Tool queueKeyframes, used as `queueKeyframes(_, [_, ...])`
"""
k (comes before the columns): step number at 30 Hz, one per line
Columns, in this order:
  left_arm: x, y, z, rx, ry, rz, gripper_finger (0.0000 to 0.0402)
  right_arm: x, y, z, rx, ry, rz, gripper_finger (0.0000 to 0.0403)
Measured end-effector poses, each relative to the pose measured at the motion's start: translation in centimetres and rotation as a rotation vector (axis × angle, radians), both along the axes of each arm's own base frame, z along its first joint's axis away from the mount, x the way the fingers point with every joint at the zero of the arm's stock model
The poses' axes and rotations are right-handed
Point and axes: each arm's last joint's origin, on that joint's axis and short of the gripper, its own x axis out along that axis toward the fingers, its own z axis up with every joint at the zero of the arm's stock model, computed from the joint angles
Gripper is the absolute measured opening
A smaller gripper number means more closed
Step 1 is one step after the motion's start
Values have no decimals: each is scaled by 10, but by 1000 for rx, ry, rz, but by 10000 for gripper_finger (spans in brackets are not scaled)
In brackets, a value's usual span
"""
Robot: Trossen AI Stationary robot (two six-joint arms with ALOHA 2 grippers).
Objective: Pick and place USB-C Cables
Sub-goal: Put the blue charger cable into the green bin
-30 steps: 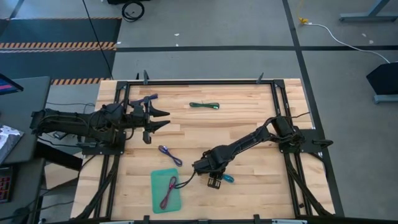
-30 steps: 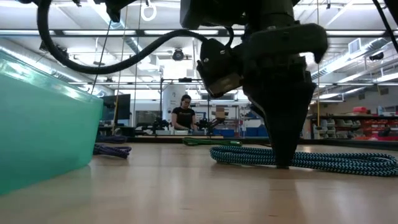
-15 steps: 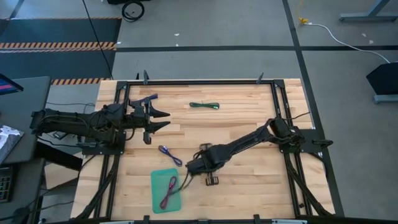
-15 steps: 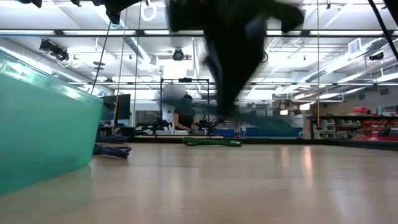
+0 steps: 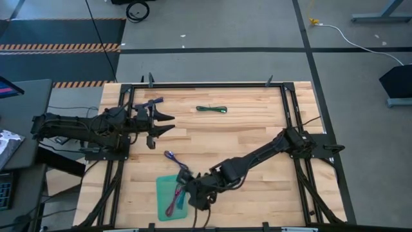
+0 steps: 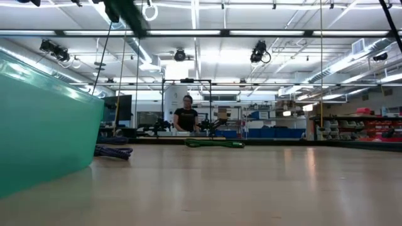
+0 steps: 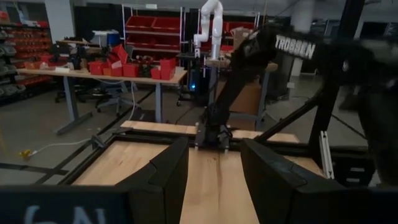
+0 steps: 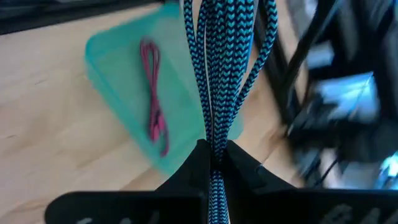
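My right gripper [image 5: 188,193] is shut on the teal cable [image 8: 217,68] and hovers at the right edge of the teal tray [image 5: 168,205]. The maroon cable [image 5: 173,200] lies flat in the tray [image 8: 124,56]. A violet cable [image 5: 175,160] lies on the table just beyond the tray. The dark green cable [image 5: 212,109] lies near the far edge. A blue-purple cable [image 5: 152,102] lies beside my left gripper [image 5: 168,124]. That gripper is open and waits at the table's left, holding nothing. My right gripper pinches the teal cable bundle between its two fingers [image 8: 193,163]. Several strands [image 8: 213,140] run together through the gap. The fingers come from above, pointing down. The bundle is lifted clear of the table, and its loops [image 8: 224,37] reach out past the fingertips over the tray.
Black frame rails [image 5: 286,103] border the wooden table. Bare wood spreads across the middle and right [image 5: 257,116]. In the low view the tray wall [image 6: 44,125] fills the left side, and a person [image 6: 186,117] stands far behind the table.
My right gripper, shut on the teal cable, has lifted it off the table. It has carried it toward the table's left and near edge, to the tray's right edge. The arm has left the low view. The left arm has kept still.
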Motion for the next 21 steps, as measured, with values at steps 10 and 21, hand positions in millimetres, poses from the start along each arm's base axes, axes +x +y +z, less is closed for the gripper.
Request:
queueKeyframes(10, [-2, 0, 2, -12, -11, -1, 156, 33, 14, -62, -185, -95, 214, 22])
queueKeyframes(21, [-2, 0, 1, -28, -10, -3, 156, 34, 15, -67, -156, -67, 263, 22])
